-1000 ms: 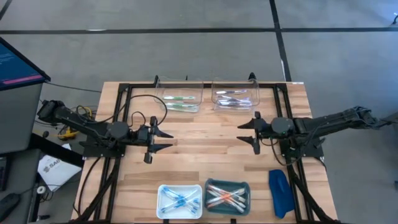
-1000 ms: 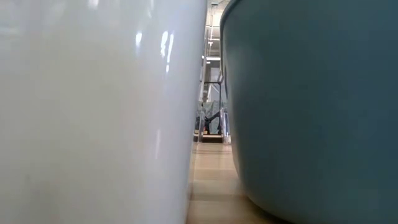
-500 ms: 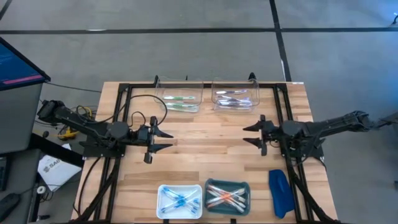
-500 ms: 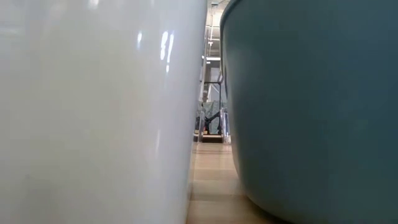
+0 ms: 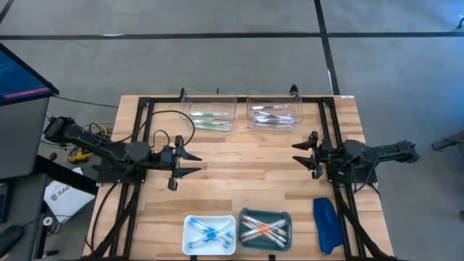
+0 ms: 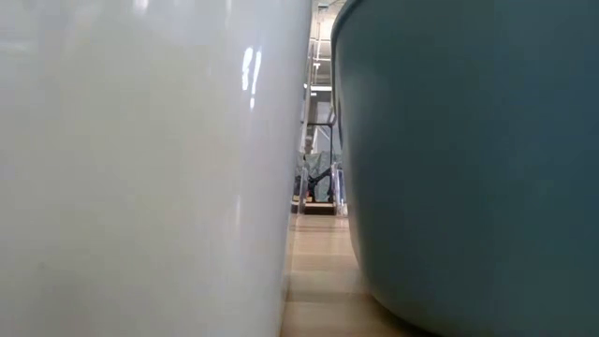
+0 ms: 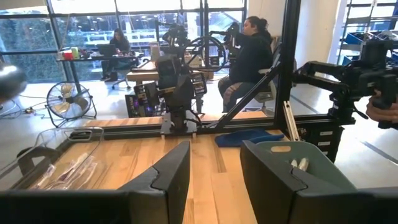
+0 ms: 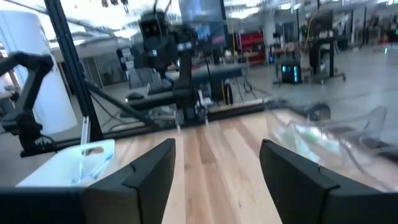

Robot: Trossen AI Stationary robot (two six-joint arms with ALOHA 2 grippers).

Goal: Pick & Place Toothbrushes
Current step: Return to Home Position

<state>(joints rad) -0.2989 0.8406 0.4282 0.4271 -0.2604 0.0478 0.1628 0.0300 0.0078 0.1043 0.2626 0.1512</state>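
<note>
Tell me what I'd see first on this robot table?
Two dark arms face each other across the middle of the wooden table, the left gripper and the right gripper both open. Bins of colourful toothbrushes sit at two edges: the left clear bin and the right clear bin at the top of the high view, the white bin and the teal bin at the bottom. A dark-blue object lies right of the teal bin.

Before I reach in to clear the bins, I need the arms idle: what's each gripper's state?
Left gripper: open, holding nothing.
Right gripper: open, holding nothing.
</note>
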